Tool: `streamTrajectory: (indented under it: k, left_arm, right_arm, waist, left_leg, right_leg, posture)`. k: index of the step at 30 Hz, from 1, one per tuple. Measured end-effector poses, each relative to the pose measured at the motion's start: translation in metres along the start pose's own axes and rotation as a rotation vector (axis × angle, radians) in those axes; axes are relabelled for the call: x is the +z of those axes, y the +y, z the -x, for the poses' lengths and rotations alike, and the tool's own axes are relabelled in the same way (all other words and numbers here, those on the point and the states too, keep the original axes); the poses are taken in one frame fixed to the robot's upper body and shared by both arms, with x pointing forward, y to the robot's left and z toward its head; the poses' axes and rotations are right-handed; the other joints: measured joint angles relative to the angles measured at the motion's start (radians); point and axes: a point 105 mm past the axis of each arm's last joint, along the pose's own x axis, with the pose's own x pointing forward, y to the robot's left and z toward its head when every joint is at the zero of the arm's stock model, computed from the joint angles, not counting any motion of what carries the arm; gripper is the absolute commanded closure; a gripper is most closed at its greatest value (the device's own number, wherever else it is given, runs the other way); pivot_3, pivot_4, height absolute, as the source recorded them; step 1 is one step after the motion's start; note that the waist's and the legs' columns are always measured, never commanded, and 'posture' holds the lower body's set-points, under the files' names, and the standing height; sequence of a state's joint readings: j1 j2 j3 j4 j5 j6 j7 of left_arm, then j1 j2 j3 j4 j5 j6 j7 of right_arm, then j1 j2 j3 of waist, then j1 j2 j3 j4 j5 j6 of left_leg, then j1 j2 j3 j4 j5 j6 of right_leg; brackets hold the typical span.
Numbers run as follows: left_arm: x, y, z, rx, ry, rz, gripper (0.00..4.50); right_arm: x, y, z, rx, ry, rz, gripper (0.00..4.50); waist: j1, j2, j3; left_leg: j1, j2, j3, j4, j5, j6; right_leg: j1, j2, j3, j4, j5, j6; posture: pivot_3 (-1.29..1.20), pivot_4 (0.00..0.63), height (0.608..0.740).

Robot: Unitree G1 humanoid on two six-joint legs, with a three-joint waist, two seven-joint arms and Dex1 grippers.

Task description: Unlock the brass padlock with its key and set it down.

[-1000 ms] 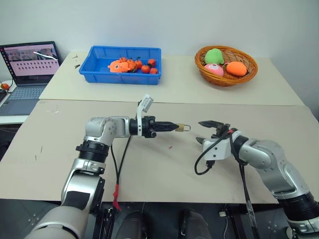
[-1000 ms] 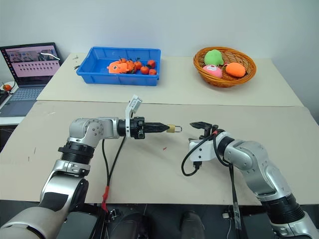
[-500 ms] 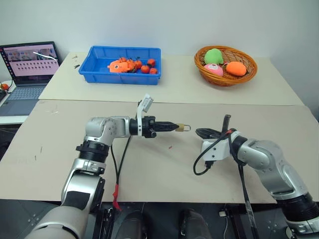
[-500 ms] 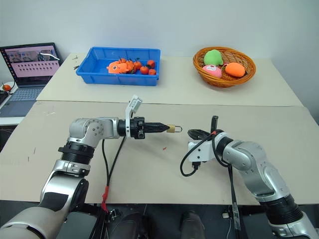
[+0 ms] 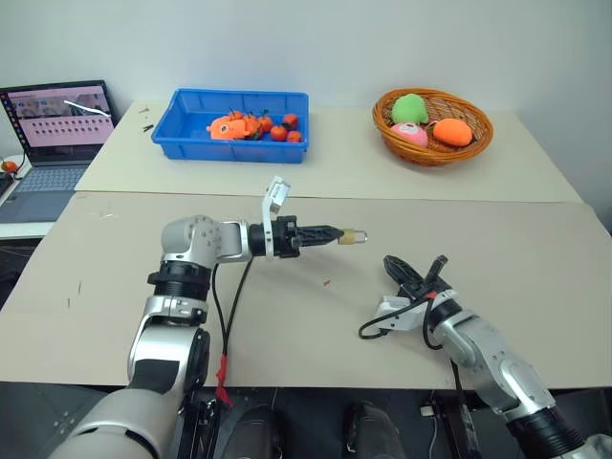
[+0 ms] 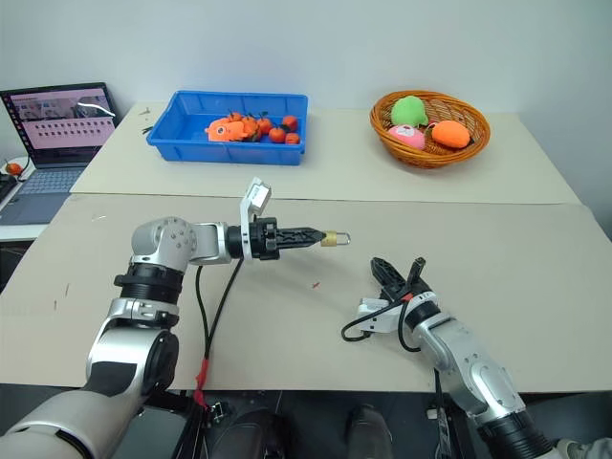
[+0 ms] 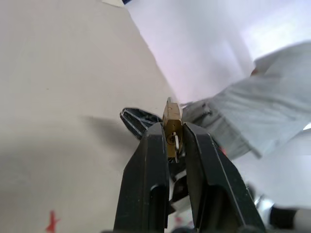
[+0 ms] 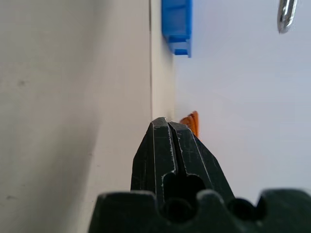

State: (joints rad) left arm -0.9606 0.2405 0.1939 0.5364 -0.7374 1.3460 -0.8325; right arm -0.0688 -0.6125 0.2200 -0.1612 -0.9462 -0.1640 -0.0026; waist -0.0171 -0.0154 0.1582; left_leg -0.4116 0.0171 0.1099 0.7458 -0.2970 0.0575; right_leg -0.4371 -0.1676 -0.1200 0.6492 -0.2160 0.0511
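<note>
The brass padlock [image 5: 352,235] hangs over the table's middle, held at its body, and its silvery shackle [image 8: 286,14] points away from the fingers. My left gripper [image 5: 335,233] is shut on it and lies level. In the left wrist view the padlock [image 7: 171,116] sits between the two black fingers [image 7: 150,165]. A small silvery glint shows at its near end. The key I cannot make out. My right gripper [image 5: 390,262] lies low over the table, right of the padlock and nearer to me. It is shut with nothing visible between its pads [image 8: 167,127].
A blue bin [image 5: 229,149] with orange fruits stands at the back left. A wicker basket [image 5: 432,157] of plush toys is at the back right, and an open laptop [image 5: 53,124] is at the far left. A red speck [image 5: 326,282] lies below the padlock.
My right gripper closed its fingers and sank toward the table. The left gripper stayed in place but rolled a little with the padlock.
</note>
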Motion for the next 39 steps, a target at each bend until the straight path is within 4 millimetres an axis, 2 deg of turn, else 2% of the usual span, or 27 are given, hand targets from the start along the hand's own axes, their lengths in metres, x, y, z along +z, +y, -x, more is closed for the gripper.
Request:
streamTrajectory:
  k: [4,9,14,23,39]
  left_arm:
    - [-0.005,-0.003,-0.002,-0.012,0.008,0.102,4.19]
    - [-0.006,-0.004,-0.002,0.005,0.013,0.116,4.19]
    - [-0.007,-0.004,-0.003,0.011,0.013,0.130,4.19]
    - [-0.007,-0.005,-0.005,0.011,0.006,0.121,4.19]
    - [-0.007,-0.005,-0.004,0.015,0.004,0.113,4.19]
  right_arm:
    - [0.002,-0.009,0.001,-0.051,0.008,0.026,4.48]
    - [0.010,-0.025,-0.002,-0.100,-0.021,0.038,4.48]
    - [0.032,-0.048,-0.009,-0.118,-0.134,0.061,4.48]
    - [0.049,-0.038,-0.007,-0.024,-0.244,0.036,4.48]
    - [0.041,-0.042,-0.008,-0.033,-0.223,0.033,4.48]
  waist:
    - [-0.001,0.000,0.000]
    - [-0.001,0.000,0.000]
    - [0.000,0.000,0.000]
    - [0.003,0.000,0.000]
    - [0.003,0.000,0.000]
  left_leg:
    - [0.000,0.000,0.000,0.000,0.000,0.000]
    - [0.000,0.000,0.000,0.000,0.000,0.000]
    - [0.001,0.000,0.000,0.000,0.000,0.000]
    - [0.001,0.000,0.000,0.000,0.000,0.000]
    - [0.001,0.000,0.000,0.000,0.000,0.000]
  right_leg:
    - [0.000,0.000,0.000,0.000,0.000,0.000]
    - [0.000,0.000,0.000,0.000,0.000,0.000]
    - [0.001,0.000,0.000,0.000,0.000,-0.001]
    - [0.001,0.000,0.000,0.000,0.003,-0.005]
    - [0.001,0.000,0.000,0.000,0.003,-0.005]
  posture:
    - [0.00,0.150,0.692]
    - [0.00,0.150,0.692]
    - [0.00,0.150,0.692]
    - [0.00,0.150,0.692]
    - [0.00,0.150,0.692]
